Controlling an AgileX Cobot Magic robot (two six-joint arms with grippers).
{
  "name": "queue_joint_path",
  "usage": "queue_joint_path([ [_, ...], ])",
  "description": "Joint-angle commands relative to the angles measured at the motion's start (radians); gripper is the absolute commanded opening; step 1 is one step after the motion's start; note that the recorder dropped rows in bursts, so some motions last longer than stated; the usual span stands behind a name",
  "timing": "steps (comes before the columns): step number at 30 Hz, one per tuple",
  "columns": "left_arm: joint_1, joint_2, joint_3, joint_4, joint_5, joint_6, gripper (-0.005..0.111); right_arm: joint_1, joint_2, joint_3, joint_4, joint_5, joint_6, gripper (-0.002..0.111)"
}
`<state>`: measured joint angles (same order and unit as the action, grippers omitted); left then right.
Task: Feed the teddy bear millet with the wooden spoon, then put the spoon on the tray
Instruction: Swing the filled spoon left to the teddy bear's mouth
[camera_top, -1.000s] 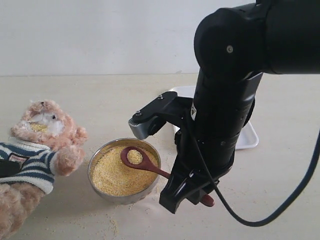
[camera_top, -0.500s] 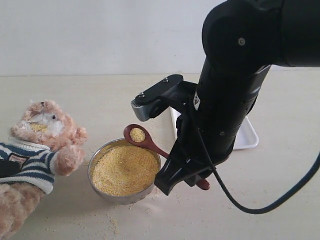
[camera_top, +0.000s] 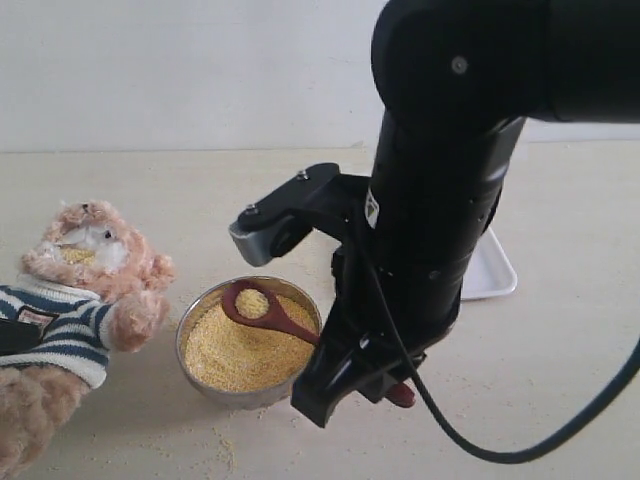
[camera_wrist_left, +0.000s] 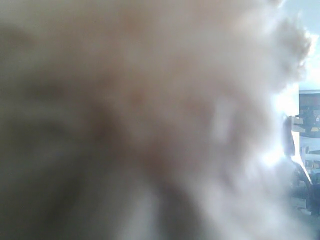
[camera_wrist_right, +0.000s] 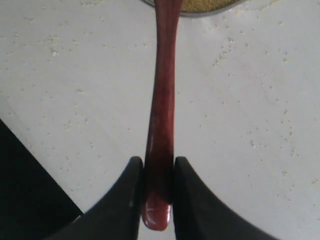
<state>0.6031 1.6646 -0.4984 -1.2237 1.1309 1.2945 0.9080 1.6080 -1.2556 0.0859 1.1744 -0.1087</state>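
Millet (camera_top: 235, 355) is heaped in a round metal bowl (camera_top: 215, 392) set on the pale surface (camera_top: 560, 400), and loose grains are scattered around it. The wooden spoon (camera_top: 275, 320) is held slanting over the bowl. Its oval head, loaded with a small mound of grains, is over the far side of the millet; whether it touches the mass cannot be told. The handle end is clamped between the fingers (camera_wrist_right: 132, 190) of the right gripper (camera_top: 345, 380). In the right wrist view they are seen pressed against both sides of the handle, with its rounded tip lying between them. The teddy bear (camera_top: 90, 260) is propped near the bowl, to its left in the exterior view. Its face is tilted upward and a few yellow grains are lodged on its white muzzle. The tray (camera_top: 492, 275) is seen behind the right arm, largely hidden by it. The left wrist view is filled with blurred tan fur — the left gripper is not made out there, and whether its fingers are clenched or released cannot be told.
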Motion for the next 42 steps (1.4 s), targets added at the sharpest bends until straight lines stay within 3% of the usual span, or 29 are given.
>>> queue_joint_path([
  [1,0.003,-0.002,-0.003,-0.017,0.018,0.009,0.005,0.032,0.022,-0.114,-0.027,0.047,-0.011,0.0],
  [11,0.003,-0.002,-0.003,-0.017,0.018,0.009,0.005,0.101,0.185,-0.365,-0.07,0.047,-0.032,0.0],
  [23,0.003,-0.002,-0.003,-0.017,0.018,0.009,0.005,0.101,0.352,-0.562,-0.154,0.047,-0.082,0.0],
  [42,0.003,-0.002,-0.003,-0.017,0.018,0.009,0.005,0.123,0.448,-0.631,-0.33,0.034,-0.139,0.0],
])
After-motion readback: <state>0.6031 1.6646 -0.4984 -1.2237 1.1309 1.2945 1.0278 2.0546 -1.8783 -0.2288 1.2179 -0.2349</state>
